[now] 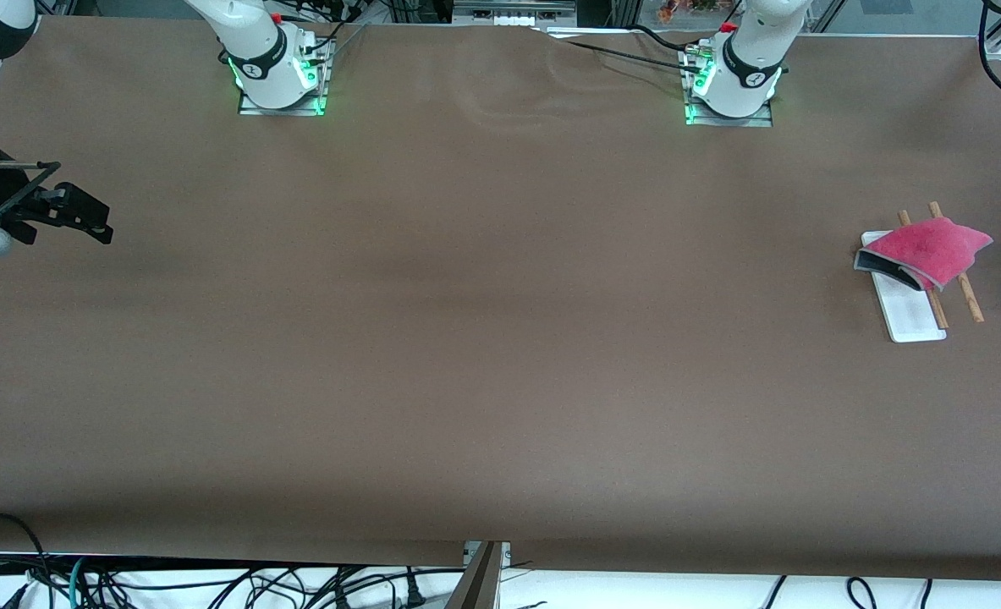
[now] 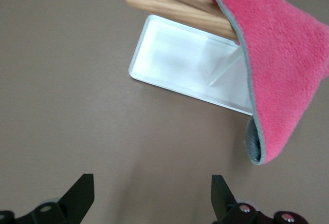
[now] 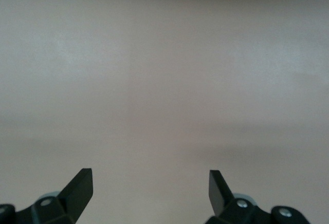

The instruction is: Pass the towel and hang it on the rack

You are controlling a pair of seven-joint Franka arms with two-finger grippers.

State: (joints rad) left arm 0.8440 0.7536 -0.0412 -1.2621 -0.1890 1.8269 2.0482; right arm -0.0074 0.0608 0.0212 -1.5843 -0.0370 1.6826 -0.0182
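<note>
1 towel (image 1: 927, 246) is draped over the 2 wooden rods of the rack (image 1: 915, 315), near the table edge at the left arm's end, pink face up, grey back showing at 1 folded corner. The cloth is carried by the rods alone; in the left wrist view the towel (image 2: 280, 80) hangs across them above the white base plate of the rack (image 2: 169, 59). Hanging is judged done, since nothing grips the cloth. The left gripper (image 2: 151, 196) is held clear of the rack, over bare table, fingers spread apart and empty, presumably backed off to avoid dragging the cloth. The right gripper (image 3: 149, 190) is parked at the right arm's end of the table (image 1: 466, 338), waiting, fingers apart, nothing between them.
</note>
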